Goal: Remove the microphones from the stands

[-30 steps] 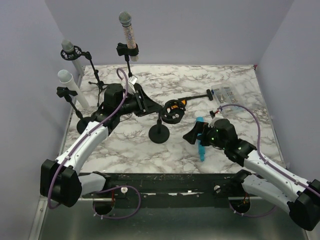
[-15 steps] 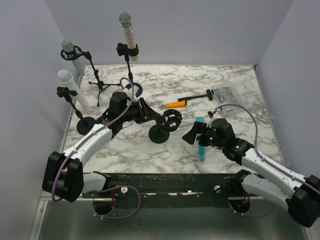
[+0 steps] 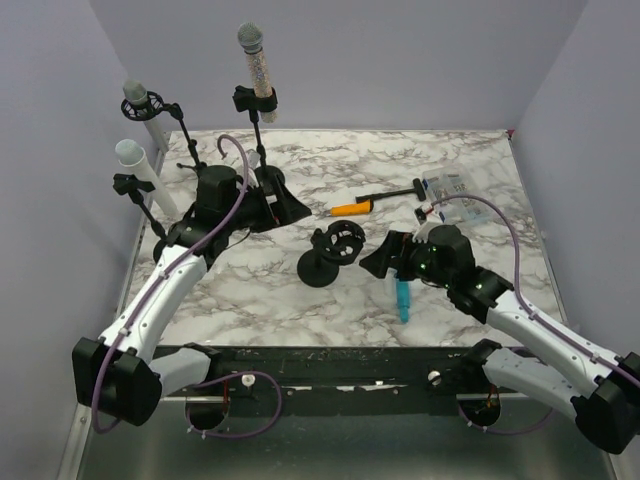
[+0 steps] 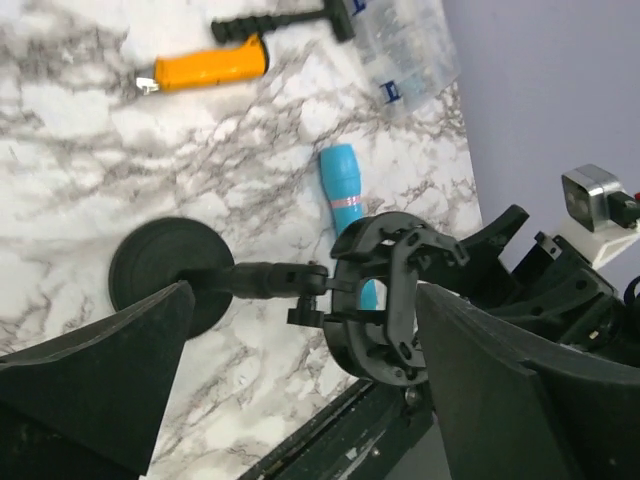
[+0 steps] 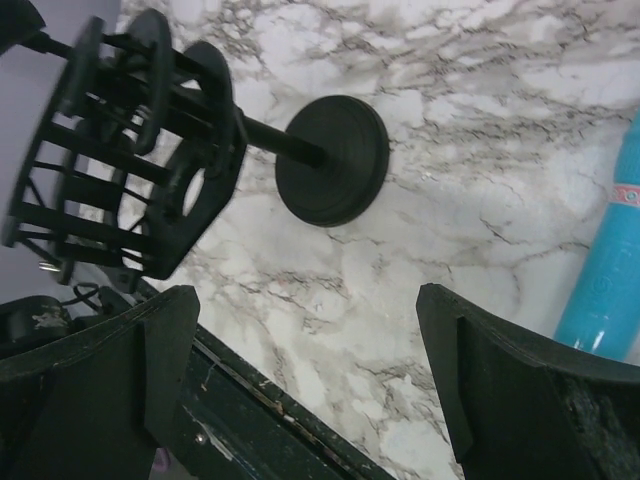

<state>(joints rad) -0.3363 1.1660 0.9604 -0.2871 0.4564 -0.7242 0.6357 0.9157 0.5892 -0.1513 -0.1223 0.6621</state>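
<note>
Microphone (image 3: 402, 300) lying flat, stand (image 3: 320, 268) upright, apparently apart

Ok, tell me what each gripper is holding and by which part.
Nothing is held. The left gripper and right gripper are both open and empty; the blue microphone lies on the table, off the stand.

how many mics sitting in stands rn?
3, all rear left: grey-headed mic at the back, white mic nearer, glitter mic tallest. The blue mic lies loose on the table.

The stand (image 3: 322, 262) sits mid-frame on the table (image 3: 480, 190), with the microphone (image 3: 402, 297) lying just right of it. A hand tool (image 3: 352, 209) lies above them. Upper left has three more stands (image 3: 255, 103).
</note>
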